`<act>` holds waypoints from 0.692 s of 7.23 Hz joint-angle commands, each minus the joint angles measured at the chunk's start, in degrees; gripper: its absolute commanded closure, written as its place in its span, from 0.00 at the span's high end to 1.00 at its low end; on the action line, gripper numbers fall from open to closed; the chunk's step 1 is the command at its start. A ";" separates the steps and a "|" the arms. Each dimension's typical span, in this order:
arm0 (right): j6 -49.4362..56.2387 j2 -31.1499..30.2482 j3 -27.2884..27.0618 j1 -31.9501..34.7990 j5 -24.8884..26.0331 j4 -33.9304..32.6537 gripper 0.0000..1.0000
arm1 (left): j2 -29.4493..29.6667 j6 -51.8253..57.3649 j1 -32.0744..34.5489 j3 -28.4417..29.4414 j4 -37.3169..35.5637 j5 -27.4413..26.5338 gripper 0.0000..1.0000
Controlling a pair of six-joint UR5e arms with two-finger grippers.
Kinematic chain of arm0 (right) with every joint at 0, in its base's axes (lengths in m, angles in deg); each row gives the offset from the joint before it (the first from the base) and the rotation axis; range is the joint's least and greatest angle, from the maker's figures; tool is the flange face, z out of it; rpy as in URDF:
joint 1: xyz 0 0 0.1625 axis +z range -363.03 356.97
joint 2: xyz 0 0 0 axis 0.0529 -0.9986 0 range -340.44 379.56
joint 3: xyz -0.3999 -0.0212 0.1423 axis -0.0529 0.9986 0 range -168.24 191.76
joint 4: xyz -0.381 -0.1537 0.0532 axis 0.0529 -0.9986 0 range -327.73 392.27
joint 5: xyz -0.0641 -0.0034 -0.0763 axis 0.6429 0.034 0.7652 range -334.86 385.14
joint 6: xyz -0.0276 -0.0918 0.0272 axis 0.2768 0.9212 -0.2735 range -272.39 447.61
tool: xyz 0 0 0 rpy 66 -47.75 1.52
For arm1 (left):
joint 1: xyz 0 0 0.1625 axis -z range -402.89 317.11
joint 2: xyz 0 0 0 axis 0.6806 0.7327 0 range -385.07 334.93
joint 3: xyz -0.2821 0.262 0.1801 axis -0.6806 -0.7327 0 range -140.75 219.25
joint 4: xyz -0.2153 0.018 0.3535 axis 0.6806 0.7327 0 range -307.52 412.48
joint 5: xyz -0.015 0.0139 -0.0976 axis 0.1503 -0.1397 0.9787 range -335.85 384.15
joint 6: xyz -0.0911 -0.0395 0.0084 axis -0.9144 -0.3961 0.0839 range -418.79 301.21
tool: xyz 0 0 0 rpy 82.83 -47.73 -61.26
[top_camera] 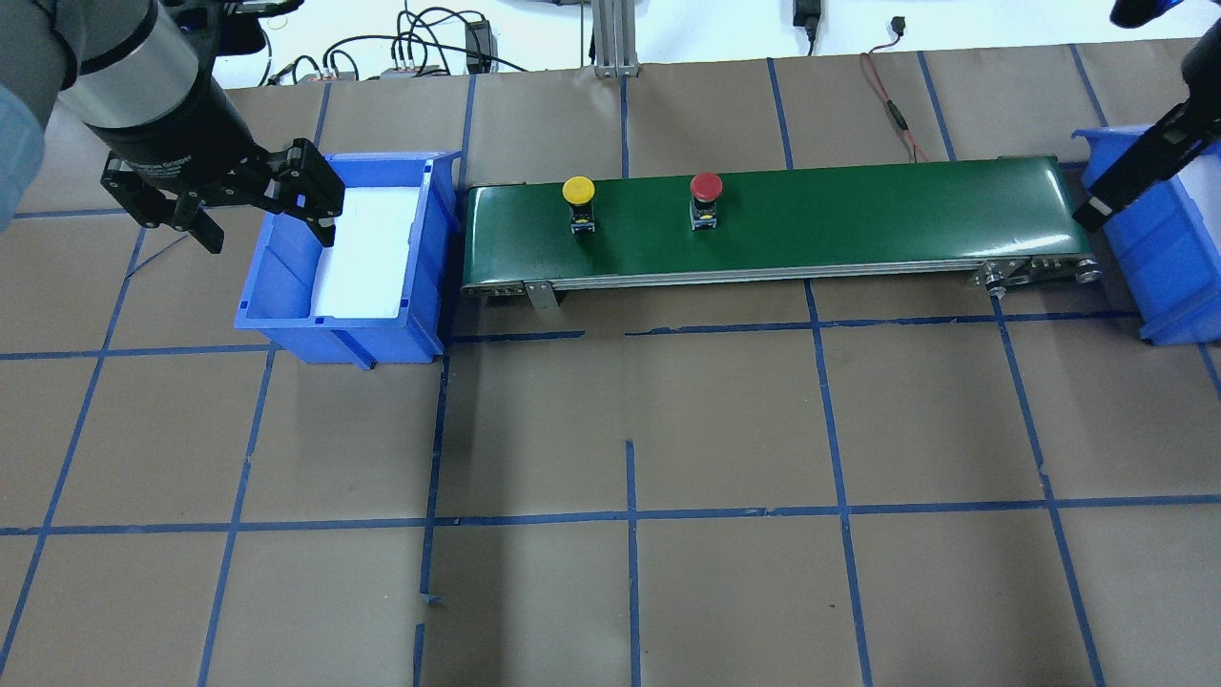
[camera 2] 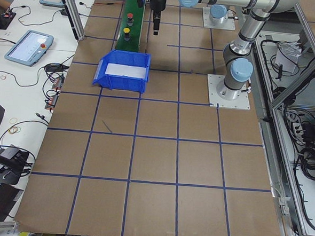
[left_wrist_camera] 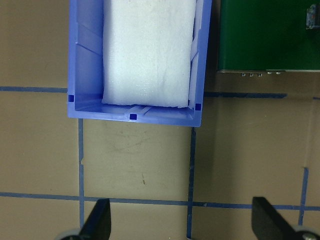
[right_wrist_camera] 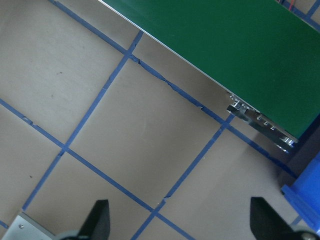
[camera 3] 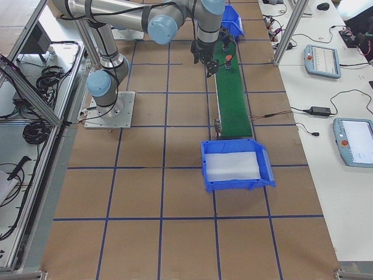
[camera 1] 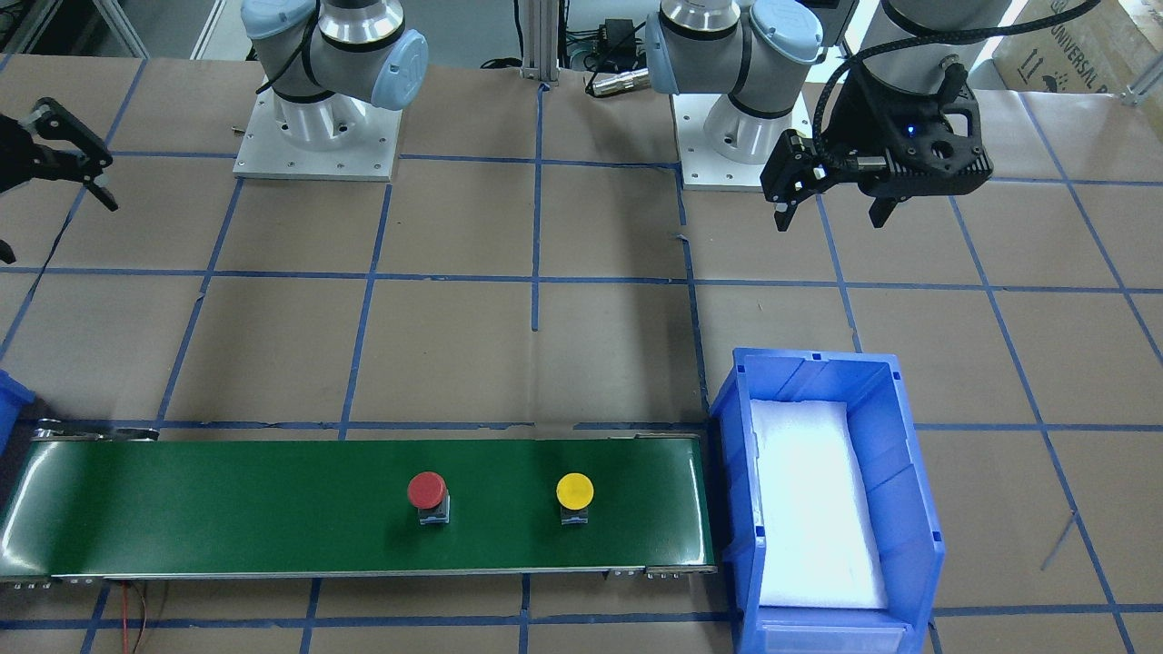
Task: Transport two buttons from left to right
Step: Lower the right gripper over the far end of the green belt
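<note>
Two buttons stand upright on the green conveyor belt (top_camera: 858,215): the yellow-capped button (top_camera: 578,191) nearer the left end, the red-capped button (top_camera: 706,186) to its right. In the front-facing view, yellow (camera 1: 574,491) and red (camera 1: 426,490) show the other way round. My left gripper (top_camera: 265,229) hovers open and empty over the near wall of the left blue bin (top_camera: 286,315), away from both buttons. Off the belt's right end, my right gripper (camera 1: 56,225) is open and empty, its fingers (right_wrist_camera: 97,220) spread wide above the paper.
The left bin holds a white foam pad (top_camera: 367,253). A second blue bin (top_camera: 1178,267) stands past the belt's right end. Brown paper with blue tape lines (top_camera: 630,515) covers the table. Cables (top_camera: 892,105) lie behind the belt.
</note>
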State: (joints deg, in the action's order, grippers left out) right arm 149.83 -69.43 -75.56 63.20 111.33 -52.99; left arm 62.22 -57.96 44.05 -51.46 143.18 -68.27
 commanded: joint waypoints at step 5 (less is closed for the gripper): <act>26.54 11.10 9.02 -5.32 0.12 -2.96 1.00 | -0.19 -0.04 -0.54 -0.08 0.17 -0.57 1.00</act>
State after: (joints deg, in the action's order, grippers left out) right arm 173.51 -59.47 -66.05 57.95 111.59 -54.63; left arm 62.06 -57.96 43.67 -51.44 143.29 -68.73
